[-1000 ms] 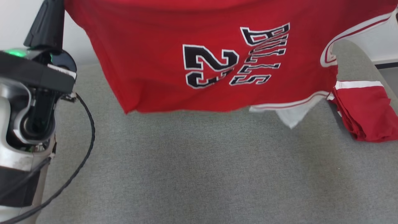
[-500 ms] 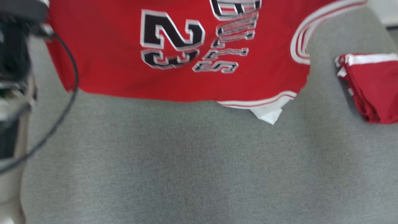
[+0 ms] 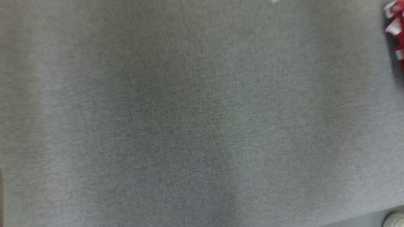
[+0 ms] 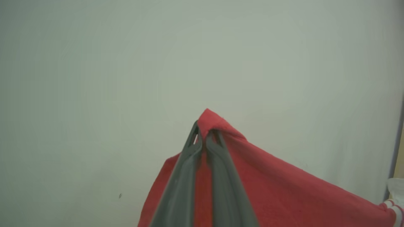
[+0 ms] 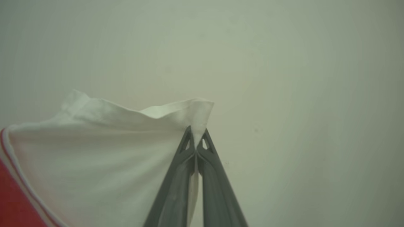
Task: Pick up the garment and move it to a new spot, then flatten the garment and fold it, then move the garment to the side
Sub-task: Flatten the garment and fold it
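So the garment [image 4: 284,195], a red jersey with white panels and striped trim, is up in the air, pinched at two corners and held between the two arms. The left gripper [image 4: 205,135] is clamped all the way shut on a red corner of the garment. A little peak of red cloth pokes out past the fingertips, and the rest of the fabric falls away down and to the right in that view. The right gripper [image 5: 196,136] is squeezed shut just the same on a white corner of the garment, with a thin fold of white caught between the two dark fingers. From there the white panel spreads off to the left until it meets a striped edge and then red fabric. Behind the garment in both wrist views there's a plain pale wall [image 4: 94,78]. The head view is badly smeared: mostly the grey cloth-covered surface [image 3: 189,126], with a red-and-white bundle [image 3: 395,34] lying at its top right edge and a pale round thing [image 3: 394,219] just off its bottom right corner. There's a tiny white speck [image 3: 275,1] at the very top, which might be the garment's hanging tip, but it's too blurry to call.
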